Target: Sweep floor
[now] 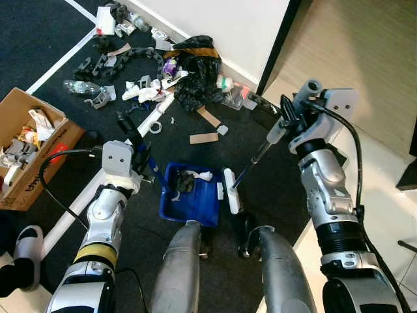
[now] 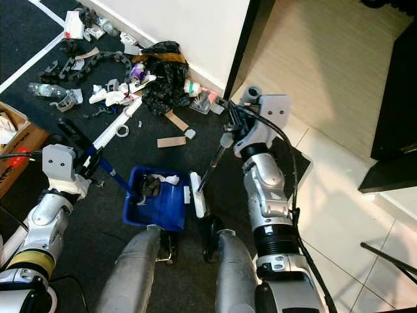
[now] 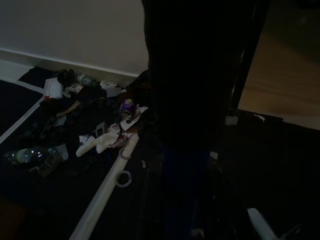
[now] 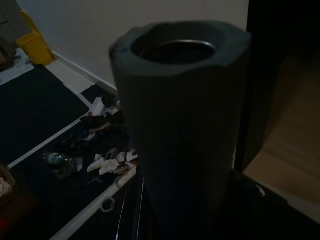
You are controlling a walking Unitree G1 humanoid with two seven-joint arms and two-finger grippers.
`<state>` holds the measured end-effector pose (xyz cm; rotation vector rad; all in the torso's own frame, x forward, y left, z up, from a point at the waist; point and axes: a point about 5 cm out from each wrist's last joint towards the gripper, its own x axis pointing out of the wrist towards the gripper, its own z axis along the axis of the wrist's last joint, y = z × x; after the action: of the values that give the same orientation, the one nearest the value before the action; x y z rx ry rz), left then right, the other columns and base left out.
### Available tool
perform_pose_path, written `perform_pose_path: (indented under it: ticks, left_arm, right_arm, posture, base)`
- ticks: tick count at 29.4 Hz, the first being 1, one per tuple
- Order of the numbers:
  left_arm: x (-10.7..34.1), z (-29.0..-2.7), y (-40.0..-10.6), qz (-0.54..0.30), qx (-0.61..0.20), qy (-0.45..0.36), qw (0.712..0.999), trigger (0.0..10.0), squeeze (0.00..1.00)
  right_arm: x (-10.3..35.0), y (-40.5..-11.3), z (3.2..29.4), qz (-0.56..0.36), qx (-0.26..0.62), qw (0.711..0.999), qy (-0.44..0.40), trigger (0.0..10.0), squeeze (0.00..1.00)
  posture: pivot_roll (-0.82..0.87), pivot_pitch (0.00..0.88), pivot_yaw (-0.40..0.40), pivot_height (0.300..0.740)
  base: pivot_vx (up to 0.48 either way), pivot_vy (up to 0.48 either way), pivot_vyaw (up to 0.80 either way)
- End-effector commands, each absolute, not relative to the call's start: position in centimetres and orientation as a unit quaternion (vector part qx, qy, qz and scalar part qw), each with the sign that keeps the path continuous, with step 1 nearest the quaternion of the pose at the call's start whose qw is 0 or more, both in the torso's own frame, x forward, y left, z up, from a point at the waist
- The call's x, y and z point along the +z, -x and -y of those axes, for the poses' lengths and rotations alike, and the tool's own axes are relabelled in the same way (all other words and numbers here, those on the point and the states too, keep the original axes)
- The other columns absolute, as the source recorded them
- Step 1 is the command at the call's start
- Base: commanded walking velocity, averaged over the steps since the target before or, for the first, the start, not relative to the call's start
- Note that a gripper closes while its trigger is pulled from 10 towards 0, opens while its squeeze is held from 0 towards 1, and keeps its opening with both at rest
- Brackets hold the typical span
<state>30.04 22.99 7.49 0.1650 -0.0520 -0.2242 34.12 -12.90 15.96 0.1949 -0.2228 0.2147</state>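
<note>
A cardboard box (image 1: pixel 26 140) of scraps sits far left on the dark floor. The left gripper (image 1: pixel 138 151) is clamped on the handle of a blue dustpan (image 1: pixel 193 202) that already holds some litter. Beside it, the white brush head (image 1: pixel 230 190) touches the pan's edge, its handle gripped by the right gripper (image 1: pixel 291 119). Most rubbish (image 1: pixel 156 72) lies well ahead by the wall; tilting the pan while moving there could spill its load

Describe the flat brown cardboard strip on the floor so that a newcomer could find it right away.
Start at the litter heap against the white wall. On the dark carpet between it and the blue dustpan lies the cardboard strip, a flat tan rectangle beside a small white scrap.
</note>
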Motion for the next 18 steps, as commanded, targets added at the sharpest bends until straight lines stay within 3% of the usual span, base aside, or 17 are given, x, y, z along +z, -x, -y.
perform_pose_path:
  ticks: [1,8,18]
  left_arm:
    - [6.2,-23.1,-29.1,0.002,-0.118,-0.083,0.99,10.0,0.0]
    - [6.2,-23.1,-29.1,0.002,-0.118,-0.082,0.99,10.0,0.0]
    - [6.3,-23.1,-29.1,0.004,-0.117,-0.082,0.99,10.0,0.0]
  right_arm:
    - [12.7,-33.5,12.6,0.042,0.095,0.984,-0.145,10.0,0.0]
    - [13.5,-33.6,11.8,0.063,0.084,0.96,-0.259,10.0,0.0]
    - [14.3,-33.4,11.5,0.101,0.082,0.942,-0.311,10.0,0.0]
  posture:
    - [0.07,0.383,0.019,0.74]
    - [0.07,0.384,0.02,0.74]
    - [0.08,0.387,0.024,0.74]
  base:
    - [0.0,0.0,0.0]
    - [0.0,0.0,0.0]
    - [0.0,0.0,0.0]
